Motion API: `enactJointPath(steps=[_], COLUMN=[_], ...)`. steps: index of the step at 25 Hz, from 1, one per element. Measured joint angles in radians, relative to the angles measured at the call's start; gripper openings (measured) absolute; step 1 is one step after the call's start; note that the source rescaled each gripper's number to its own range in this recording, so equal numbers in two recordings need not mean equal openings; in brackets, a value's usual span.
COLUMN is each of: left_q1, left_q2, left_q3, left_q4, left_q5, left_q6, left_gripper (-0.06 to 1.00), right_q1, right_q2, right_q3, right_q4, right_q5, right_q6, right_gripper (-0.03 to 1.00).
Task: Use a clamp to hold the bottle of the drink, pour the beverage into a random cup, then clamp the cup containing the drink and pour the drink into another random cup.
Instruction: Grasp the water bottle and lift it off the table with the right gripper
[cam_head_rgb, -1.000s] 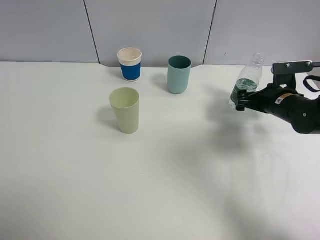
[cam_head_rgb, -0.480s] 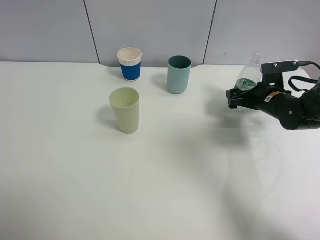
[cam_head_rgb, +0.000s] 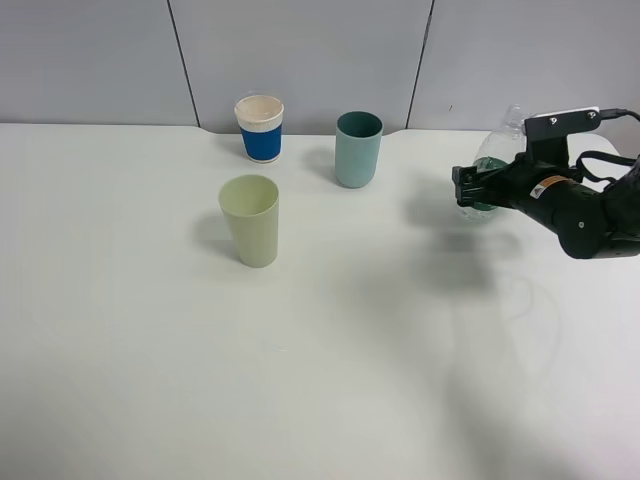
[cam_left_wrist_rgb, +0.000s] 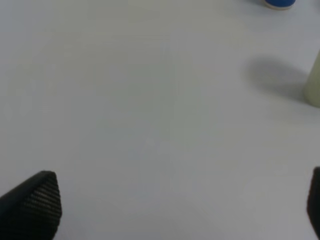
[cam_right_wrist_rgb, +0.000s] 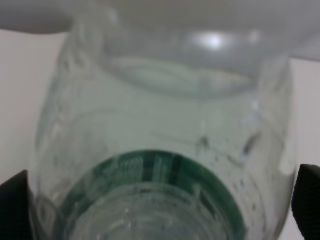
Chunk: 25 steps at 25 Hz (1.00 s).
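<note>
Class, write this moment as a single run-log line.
phase: grasping | right gripper: jaws around bottle | left gripper: open, idle | yellow-green cup: untouched

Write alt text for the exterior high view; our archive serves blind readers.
The right gripper holds a clear green-labelled bottle above the right side of a white table. To the left stand three cups: a pale yellow-green tumbler in front, a white cup with a blue band and a teal cup behind.

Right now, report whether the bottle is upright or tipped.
Upright. The bottle is upright between the right gripper's fingers; its neck points up.
</note>
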Motion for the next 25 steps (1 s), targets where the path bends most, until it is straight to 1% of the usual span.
enactJointPath(steps=[1,2,3,4,6,7,8,9,14,17,20,25], left_q1=[0.0,0.0,0.0,0.0,0.0,0.0,0.0,0.0,0.0,0.0,0.0,0.0], left_q2=[0.0,0.0,0.0,0.0,0.0,0.0,0.0,0.0,0.0,0.0,0.0,0.0], left_q3=[0.0,0.0,0.0,0.0,0.0,0.0,0.0,0.0,0.0,0.0,0.0,0.0], left_q4=[0.0,0.0,0.0,0.0,0.0,0.0,0.0,0.0,0.0,0.0,0.0,0.0], left_q5=[0.0,0.0,0.0,0.0,0.0,0.0,0.0,0.0,0.0,0.0,0.0,0.0], left_q6=[0.0,0.0,0.0,0.0,0.0,0.0,0.0,0.0,0.0,0.0,0.0,0.0], left_gripper=[1.0,1.0,1.0,1.0,1.0,1.0,1.0,1.0,1.0,1.0,1.0,1.0], right_q1=[0.0,0.0,0.0,0.0,0.0,0.0,0.0,0.0,0.0,0.0,0.004,0.022], right_q2=[0.0,0.0,0.0,0.0,0.0,0.0,0.0,0.0,-0.001,-0.008,-0.034,-0.099], right_q3=[0.0,0.0,0.0,0.0,0.0,0.0,0.0,0.0,-0.001,-0.003,-0.006,-0.005], right_q4=[-0.001,-0.002,-0.002,-0.002,-0.002,-0.003,-0.002,-0.002,-0.007,-0.049,-0.076,-0.105], right_q5=[-0.007,-0.008,-0.008,-0.008,-0.005,-0.001,0.004,0.007,0.025,0.04,0.091,0.213], right_q6=[-0.002,-0.002,-0.002,-0.002,0.004,0.014,0.029,0.042,0.055,0.055,0.055,0.058], right_gripper=[0.99,0.95,0.85,0.7,0.31,0.06,0.0,0.02,0.02,0.02,0.02,0.02])
